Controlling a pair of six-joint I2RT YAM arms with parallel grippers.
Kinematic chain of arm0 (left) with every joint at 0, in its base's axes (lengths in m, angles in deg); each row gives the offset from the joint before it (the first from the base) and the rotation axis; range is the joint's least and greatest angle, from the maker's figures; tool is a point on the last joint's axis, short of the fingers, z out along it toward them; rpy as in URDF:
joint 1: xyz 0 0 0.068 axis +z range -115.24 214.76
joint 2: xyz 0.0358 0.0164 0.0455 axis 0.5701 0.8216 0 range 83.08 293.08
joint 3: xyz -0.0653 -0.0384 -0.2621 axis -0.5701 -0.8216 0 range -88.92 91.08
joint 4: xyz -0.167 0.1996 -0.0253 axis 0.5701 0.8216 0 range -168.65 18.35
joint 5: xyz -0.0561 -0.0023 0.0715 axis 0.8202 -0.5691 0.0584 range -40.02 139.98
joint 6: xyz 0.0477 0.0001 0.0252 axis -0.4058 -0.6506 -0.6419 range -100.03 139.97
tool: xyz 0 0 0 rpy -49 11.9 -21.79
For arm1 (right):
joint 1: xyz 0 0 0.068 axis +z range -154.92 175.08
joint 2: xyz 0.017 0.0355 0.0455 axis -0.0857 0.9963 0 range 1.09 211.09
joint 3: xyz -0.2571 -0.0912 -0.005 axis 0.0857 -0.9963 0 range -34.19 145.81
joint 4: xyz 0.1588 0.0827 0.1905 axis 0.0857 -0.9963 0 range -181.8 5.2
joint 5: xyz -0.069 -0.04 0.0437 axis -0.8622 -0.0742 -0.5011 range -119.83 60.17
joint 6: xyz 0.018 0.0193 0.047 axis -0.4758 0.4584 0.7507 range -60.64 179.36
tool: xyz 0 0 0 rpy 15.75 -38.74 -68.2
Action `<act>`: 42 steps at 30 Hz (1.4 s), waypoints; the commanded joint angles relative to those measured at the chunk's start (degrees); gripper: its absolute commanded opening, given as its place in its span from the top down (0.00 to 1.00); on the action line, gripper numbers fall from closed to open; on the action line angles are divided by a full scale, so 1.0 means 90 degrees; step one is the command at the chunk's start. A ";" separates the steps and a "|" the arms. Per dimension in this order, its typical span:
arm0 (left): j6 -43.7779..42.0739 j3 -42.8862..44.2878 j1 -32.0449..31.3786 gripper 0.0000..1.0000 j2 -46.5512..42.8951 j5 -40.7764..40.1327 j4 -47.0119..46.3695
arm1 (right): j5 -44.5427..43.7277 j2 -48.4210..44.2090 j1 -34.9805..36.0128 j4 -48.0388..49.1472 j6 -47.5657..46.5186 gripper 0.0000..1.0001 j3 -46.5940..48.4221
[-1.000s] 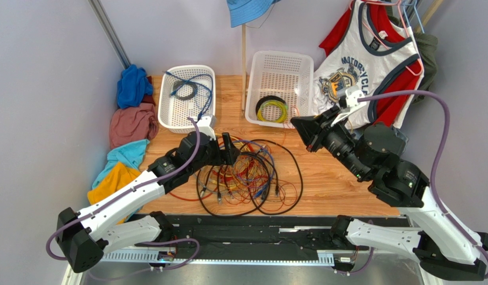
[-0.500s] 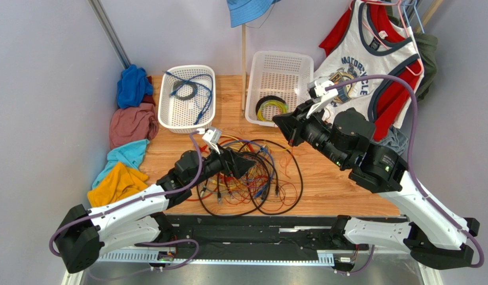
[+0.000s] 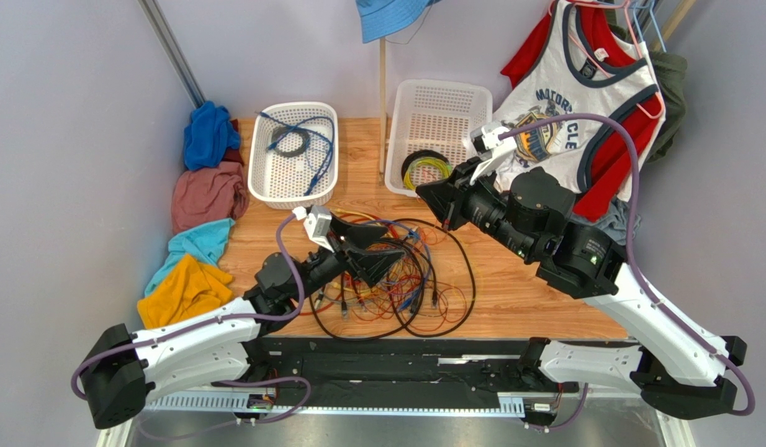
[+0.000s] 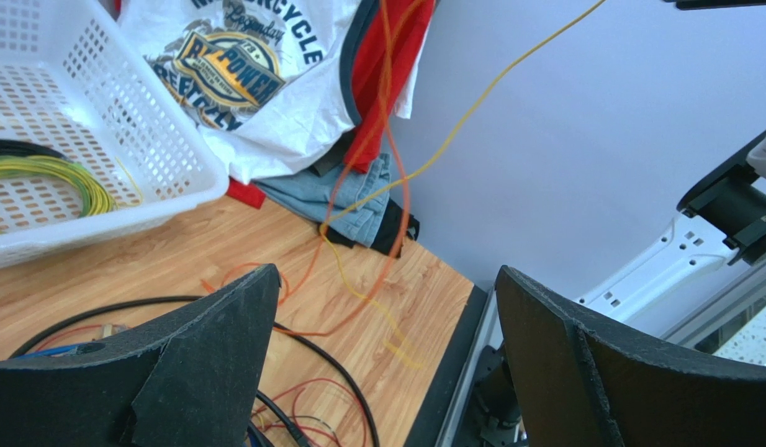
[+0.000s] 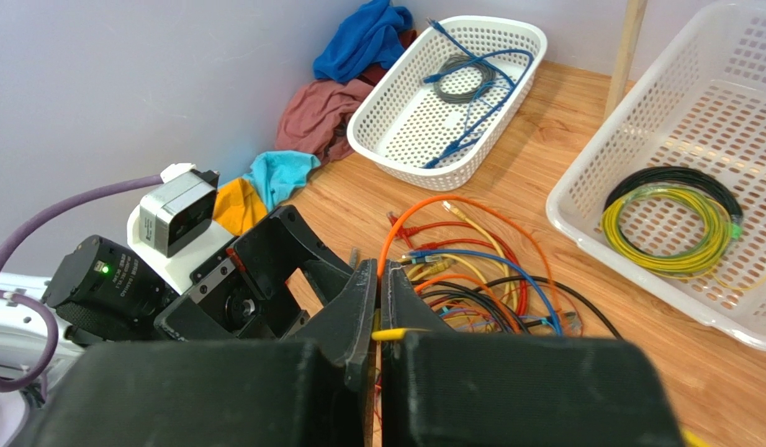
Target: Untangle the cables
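Cables [image 3: 396, 279] in black, blue, red, orange and yellow lie as one knotted heap in the middle of the bench [image 3: 536, 298], so most of the untangling looks yet to be done. Behind the heap, the left basket [image 3: 265, 177] holds a loose blue cable [image 3: 312, 140] beside a grey ring coil [image 3: 289, 142]. The right basket [image 3: 443, 93] holds a yellow-green ring coil [image 3: 426, 172] and a black one. A few leads seem sorted out so far. The left claw [image 3: 377, 250] hangs high over the heap with its jaws spread wide, gripping nothing. The right claw [image 3: 431, 198], raised near the right basket, is pinched tight on a yellow strand [image 4: 471, 110]. That strand hangs in a loose curve, and an orange strand [image 4: 396, 186] climbs beside it. Both are probably being drawn free of the knot.
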 commanded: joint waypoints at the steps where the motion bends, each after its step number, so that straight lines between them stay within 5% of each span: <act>1: -0.0236 -0.0147 -0.0018 0.05 -0.0540 0.0084 -0.0593 | 0.0271 -0.0076 0.0022 0.0472 0.0292 1.00 -0.0247; 14: -0.1075 0.0184 -0.0613 0.06 0.0014 0.0318 -0.1110 | 0.0584 -0.0008 0.0022 0.0863 0.0702 1.00 -0.0647; 19: -0.2100 0.0496 -0.1198 0.06 0.0686 0.0309 -0.1491 | 0.0759 0.0031 0.0022 0.0970 0.0829 1.00 -0.0667; 26: -0.3175 0.0497 -0.1307 0.05 0.1830 0.0329 -0.3606 | 0.1102 -0.0007 0.0022 0.1010 0.1112 1.00 -0.0638; 32: -0.4023 0.1014 -0.1307 0.04 0.2651 0.0338 -0.3718 | 0.1238 -0.0125 0.0022 0.0980 0.1161 1.00 -0.0648; 42: -0.4709 0.1639 -0.1298 0.08 0.3939 -0.0694 -0.4089 | 0.1366 -0.0330 0.0022 0.0951 0.1132 1.00 -0.0833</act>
